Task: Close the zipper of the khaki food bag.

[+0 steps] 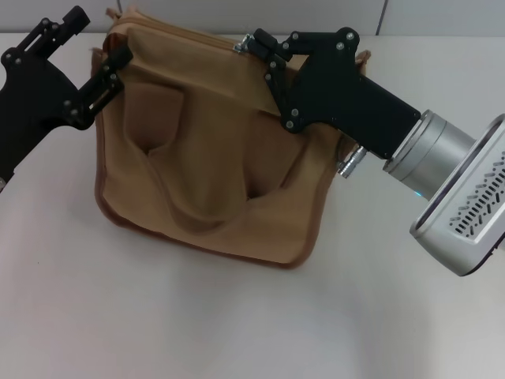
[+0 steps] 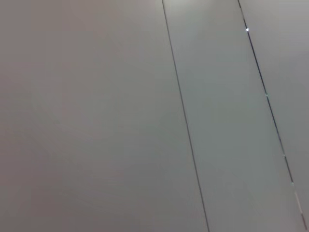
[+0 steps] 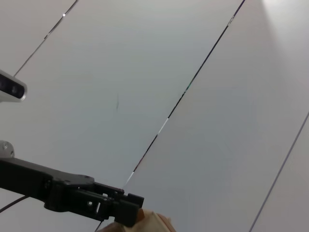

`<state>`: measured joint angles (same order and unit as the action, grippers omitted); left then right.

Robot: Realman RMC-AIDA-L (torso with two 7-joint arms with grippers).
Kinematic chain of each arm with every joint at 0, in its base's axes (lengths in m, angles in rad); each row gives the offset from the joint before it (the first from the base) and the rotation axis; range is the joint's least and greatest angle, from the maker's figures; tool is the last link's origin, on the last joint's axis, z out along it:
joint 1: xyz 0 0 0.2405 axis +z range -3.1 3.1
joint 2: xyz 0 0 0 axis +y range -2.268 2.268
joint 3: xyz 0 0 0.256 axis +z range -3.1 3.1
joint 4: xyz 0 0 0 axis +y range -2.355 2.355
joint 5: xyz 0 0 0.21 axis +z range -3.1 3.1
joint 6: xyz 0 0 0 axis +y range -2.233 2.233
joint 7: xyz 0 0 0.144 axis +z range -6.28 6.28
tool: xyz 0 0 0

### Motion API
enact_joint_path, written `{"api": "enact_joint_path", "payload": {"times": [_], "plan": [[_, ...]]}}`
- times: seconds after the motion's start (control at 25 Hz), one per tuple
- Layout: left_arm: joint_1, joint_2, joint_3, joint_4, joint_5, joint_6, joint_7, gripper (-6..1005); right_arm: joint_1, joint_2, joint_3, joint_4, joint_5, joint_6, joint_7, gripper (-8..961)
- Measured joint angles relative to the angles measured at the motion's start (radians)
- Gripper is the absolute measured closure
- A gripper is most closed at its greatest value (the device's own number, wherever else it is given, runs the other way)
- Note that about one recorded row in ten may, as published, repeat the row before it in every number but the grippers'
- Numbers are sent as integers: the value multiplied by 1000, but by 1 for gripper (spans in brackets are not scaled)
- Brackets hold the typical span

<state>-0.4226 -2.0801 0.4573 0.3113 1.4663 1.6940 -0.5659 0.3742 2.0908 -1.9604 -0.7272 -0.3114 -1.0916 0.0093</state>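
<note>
Head view shows the khaki food bag [image 1: 209, 158] lying on a white table [image 1: 158, 324]. The bag fills the middle of the picture and reaches up toward 12 o'clock. Its brown edge trim runs around the near side. 2 flat handles lie folded on the tan cloth.

The zipper [image 1: 213, 37] runs along the far edge of the bag, near 12 o'clock. A small silver pull tab [image 1: 240, 46] shows at that edge.

The right gripper [image 1: 254, 43] comes in from 3 o'clock. Its black fingers are pressed together right at the silver pull tab, and they look clamped on it. The big grey wrist sits behind it, down toward 4 o'clock. A small metal piece [image 1: 349, 163] sticks out beside the bag's right edge, under the arm.

The left gripper [image 1: 99, 51] is at 10 o'clock, over the bag's left far corner. Its 2 black fingers are spread apart. One finger [image 1: 110, 75] reaches to the bag's edge, and the other points away up toward 11 o'clock.

Left wrist view shows only a plain grey wall [image 2: 96, 121] with thin dark lines.

Right wrist view shows the same kind of wall. The left gripper [image 3: 116, 209] shows farther off as a dark bar, with a bit of tan bag [image 3: 152, 223] at its tip.
</note>
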Motion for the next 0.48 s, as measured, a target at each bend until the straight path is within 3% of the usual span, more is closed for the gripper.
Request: {"api": "enact_joint_path", "payload": {"times": [0.48], "plan": [[-12, 0, 5, -12, -44, -47, 64, 345, 14, -1, -15, 0, 0, -1, 0, 949]]}}
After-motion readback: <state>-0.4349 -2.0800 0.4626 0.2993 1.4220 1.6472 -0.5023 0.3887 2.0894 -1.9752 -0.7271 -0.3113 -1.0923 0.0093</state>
